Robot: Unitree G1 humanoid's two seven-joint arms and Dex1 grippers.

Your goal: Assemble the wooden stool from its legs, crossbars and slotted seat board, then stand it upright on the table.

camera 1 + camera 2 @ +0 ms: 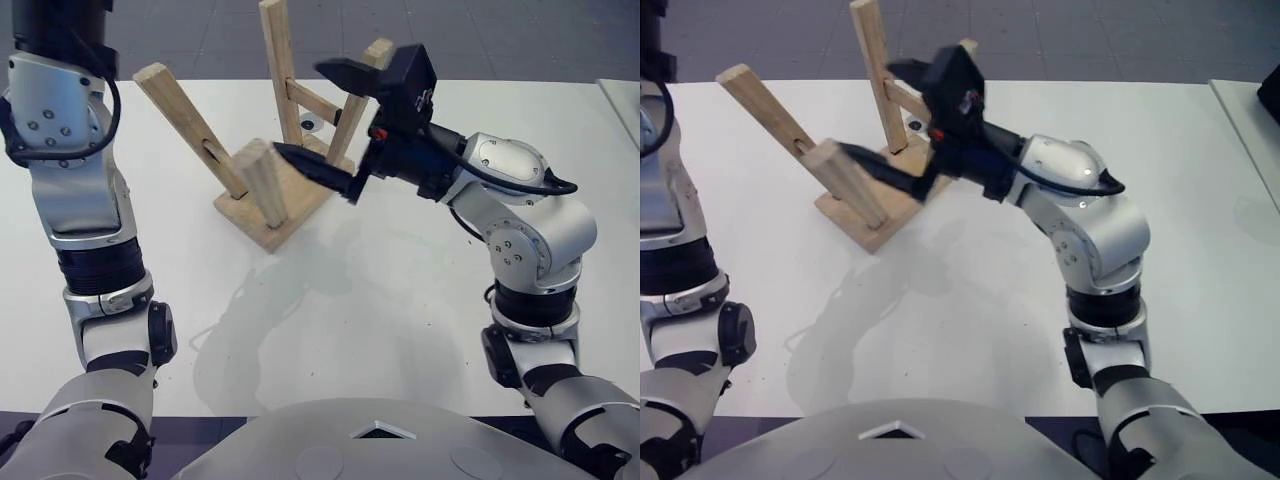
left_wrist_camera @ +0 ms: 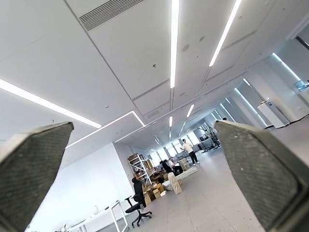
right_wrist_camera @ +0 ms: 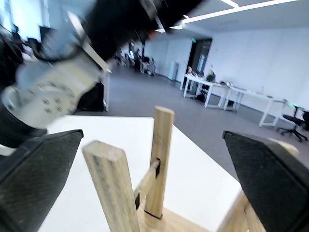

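The wooden stool [image 1: 270, 215] lies upside down on the white table [image 1: 400, 300], seat board down and legs pointing up and outward. A crossbar [image 1: 312, 100] joins the far leg [image 1: 280, 70] to the right leg [image 1: 352, 118]. My right gripper [image 1: 327, 118] is open wide at the stool's right side, one finger high by the right leg's top and the other low over the seat board. In the right wrist view two legs [image 3: 159, 159] stand between the dark fingers [image 3: 38, 179]. My left gripper [image 2: 145, 124] is open, held high and pointing at the ceiling.
The table in front of the stool is bare white surface. A second table's edge [image 1: 625, 100] shows at the far right. My left arm [image 1: 70, 150] rises upright along the table's left side.
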